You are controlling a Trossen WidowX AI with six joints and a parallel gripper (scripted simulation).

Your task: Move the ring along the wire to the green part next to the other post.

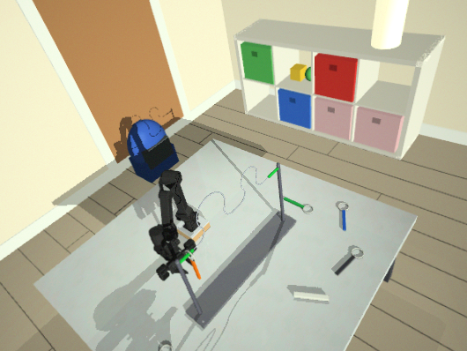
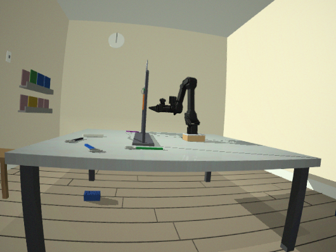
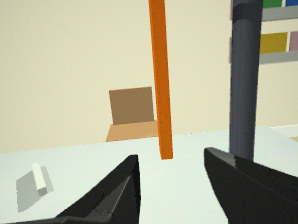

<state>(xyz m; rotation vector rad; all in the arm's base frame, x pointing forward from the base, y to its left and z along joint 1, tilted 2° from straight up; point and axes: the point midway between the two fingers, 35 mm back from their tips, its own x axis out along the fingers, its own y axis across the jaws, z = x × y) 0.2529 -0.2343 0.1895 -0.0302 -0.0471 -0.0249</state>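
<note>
The ring (image 1: 191, 259) (image 2: 142, 90) hangs around the green wire part beside the near post (image 1: 189, 288) (image 3: 245, 85). Its orange handle (image 1: 196, 269) (image 2: 143, 101) (image 3: 161, 75) hangs down, slightly slanted. My gripper (image 2: 149, 107) (image 3: 171, 159) is open and empty, on the robot's side of the wire, level with the handle's lower part. In the wrist view the handle's lower end shows between and beyond the fingertips, and the post stands behind the right finger. The thin grey wire (image 1: 245, 190) curves to the other green part (image 1: 273, 172) at the far post (image 1: 281, 194) (image 2: 146, 104).
The posts stand on a dark base bar (image 1: 247, 260). Beyond it lie a green-handled ring (image 1: 294, 202) (image 2: 149, 148), a blue-handled ring (image 1: 344, 220), a black-handled ring (image 1: 344, 265) and a white block (image 1: 311, 296) (image 3: 39, 179). The arm stands on an orange-sided base block (image 2: 194, 137).
</note>
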